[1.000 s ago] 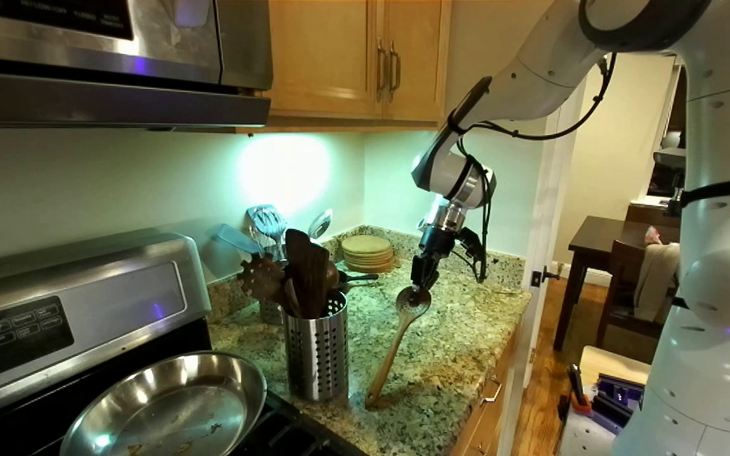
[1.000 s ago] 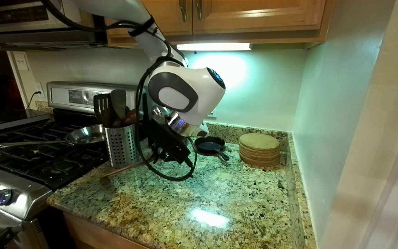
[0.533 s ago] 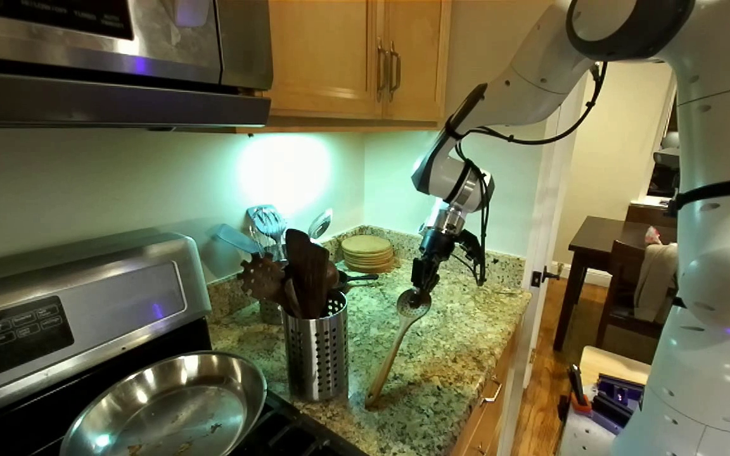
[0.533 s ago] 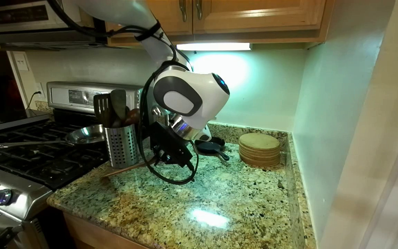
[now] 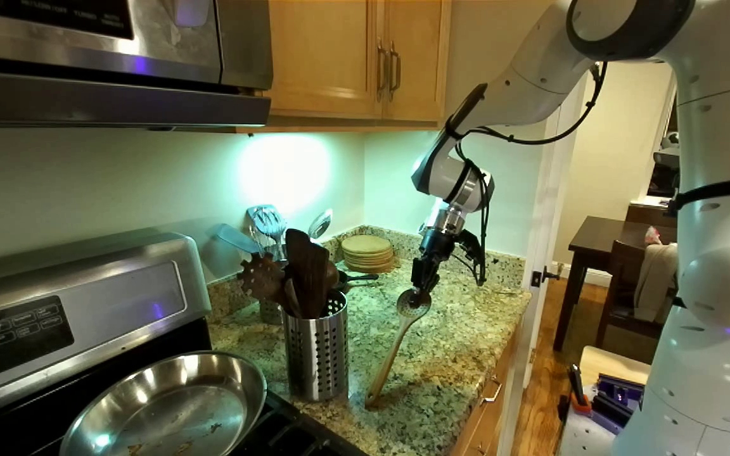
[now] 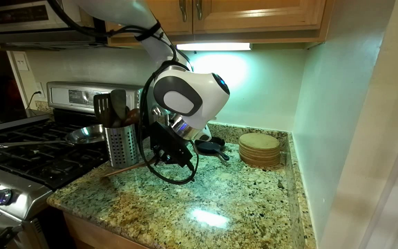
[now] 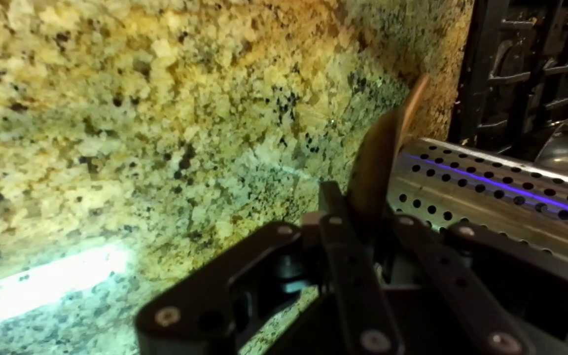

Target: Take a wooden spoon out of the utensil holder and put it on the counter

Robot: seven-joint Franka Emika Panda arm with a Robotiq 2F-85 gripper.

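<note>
I judge the setting-down in hand: the fingers [image 7: 332, 198] clamp the wooden spoon [image 5: 394, 351] by its bowl beside the utensil holder [image 5: 317, 358], handle tip perhaps touching the worktop [image 5: 450, 354], and should next lower it flat.

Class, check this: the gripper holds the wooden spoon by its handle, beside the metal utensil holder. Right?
Not quite: an exterior view shows the gripper holding the wooden spoon by its bowl, with the handle slanting down, beside the metal utensil holder.
</note>
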